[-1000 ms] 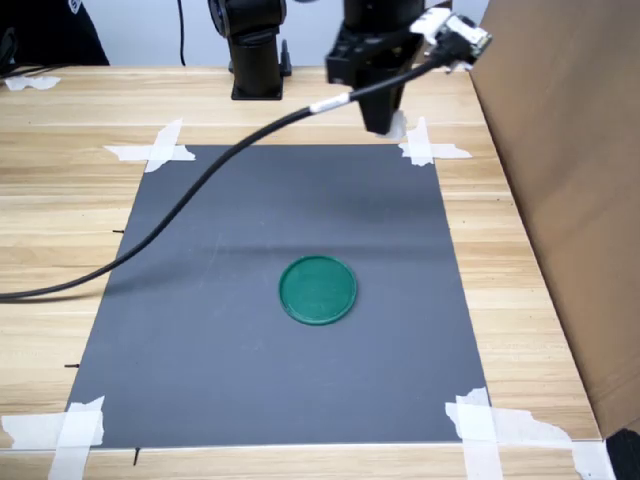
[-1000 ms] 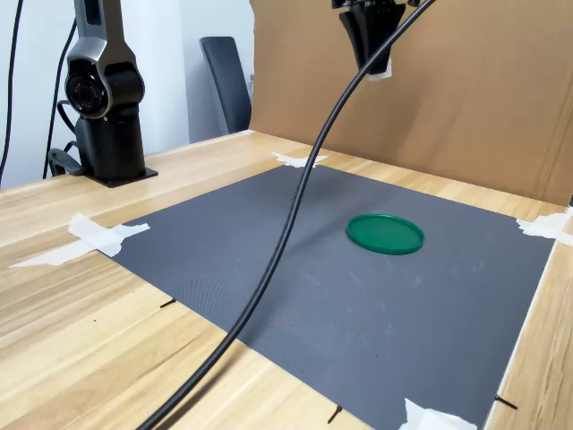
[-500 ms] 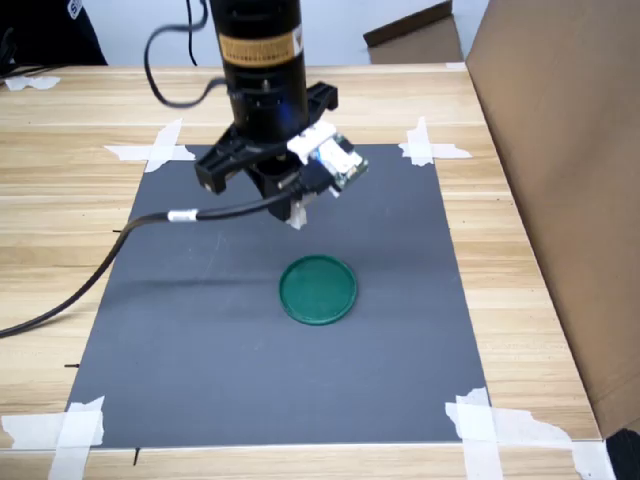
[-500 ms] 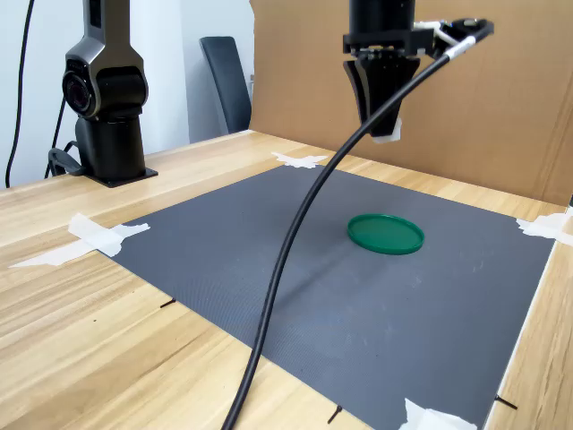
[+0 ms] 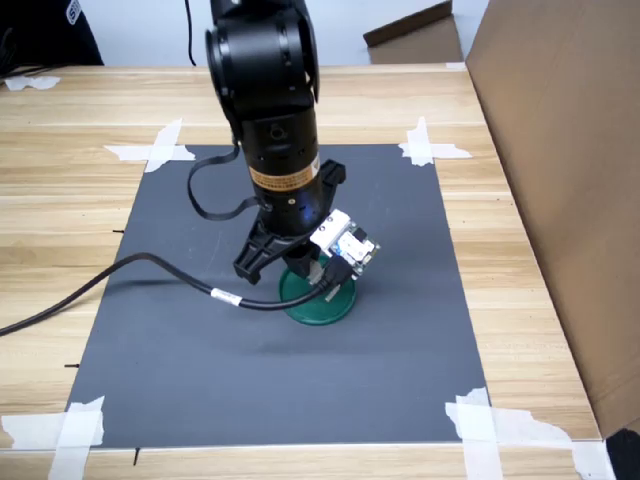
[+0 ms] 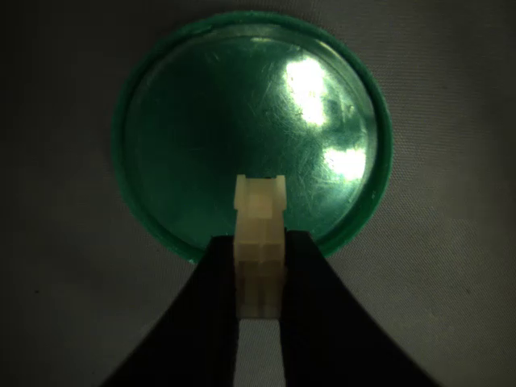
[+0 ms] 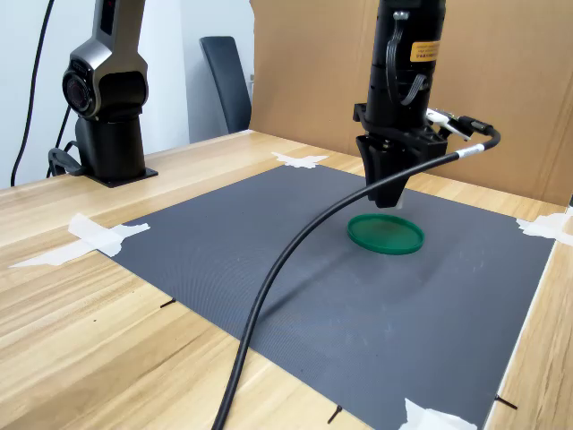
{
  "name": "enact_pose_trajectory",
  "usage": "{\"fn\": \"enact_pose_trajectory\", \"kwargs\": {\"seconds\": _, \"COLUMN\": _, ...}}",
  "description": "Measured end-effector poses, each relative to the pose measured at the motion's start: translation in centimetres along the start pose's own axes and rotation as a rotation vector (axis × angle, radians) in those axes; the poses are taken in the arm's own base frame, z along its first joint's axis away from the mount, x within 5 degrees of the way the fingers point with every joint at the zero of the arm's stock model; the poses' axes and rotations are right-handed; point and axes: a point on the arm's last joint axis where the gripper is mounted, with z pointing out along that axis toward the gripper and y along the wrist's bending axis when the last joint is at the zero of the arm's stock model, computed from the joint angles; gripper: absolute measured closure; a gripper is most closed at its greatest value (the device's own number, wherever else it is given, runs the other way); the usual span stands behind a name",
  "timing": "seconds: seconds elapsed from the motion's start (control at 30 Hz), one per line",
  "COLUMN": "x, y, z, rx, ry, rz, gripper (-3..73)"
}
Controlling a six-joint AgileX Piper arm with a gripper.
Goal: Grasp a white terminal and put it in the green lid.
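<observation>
White terminal (image 6: 260, 242) in pincer (image 6: 260, 278) over green lid (image 6: 201, 145)

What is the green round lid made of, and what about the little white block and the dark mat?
The green lid looks like hard, glossy plastic: bright light spots bounce off it and fine scratches show. The white block, pinched in the gripper, looks like dull molded plastic with stepped edges. The dark mat seems a matte sheet, maybe rubber or paper; its grey surface gives no shine.

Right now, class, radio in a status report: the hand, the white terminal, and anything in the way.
Hand shut on the white terminal. Terminal held just above the green lid, near its rim, not yet released. Lid bare, gray mat around it bare; nothing in the way.
</observation>
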Motion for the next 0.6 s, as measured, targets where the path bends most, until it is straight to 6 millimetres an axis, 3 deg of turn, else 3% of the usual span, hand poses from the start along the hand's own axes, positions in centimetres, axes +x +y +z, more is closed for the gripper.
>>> {"fn": "enact_pose_trajectory", "kwargs": {"seconds": 0.1, "x": -0.4, "y": 0.3, "z": 1.4, "rx": -0.022, "ry": 0.023, "rz": -0.018, "gripper": 61.7}}
{"fn": "enact_pose_trajectory", "kwargs": {"seconds": 0.43, "x": -0.6, "y": 0.3, "z": 2.4, "rx": -0.029, "ry": 0.029, "rz": -0.019, "gripper": 61.3}}
{"fn": "enact_pose_trajectory", "kwargs": {"seconds": 0.5, "x": -0.6, "y": 0.3, "z": 2.5, "rx": -0.032, "ry": 0.029, "rz": -0.018, "gripper": 58.4}}
{"fn": "enact_pose_trajectory", "kwargs": {"seconds": 0.6, "x": -0.6, "y": 0.3, "z": 2.6, "rx": -0.037, "ry": 0.034, "rz": -0.017, "gripper": 47.8}}
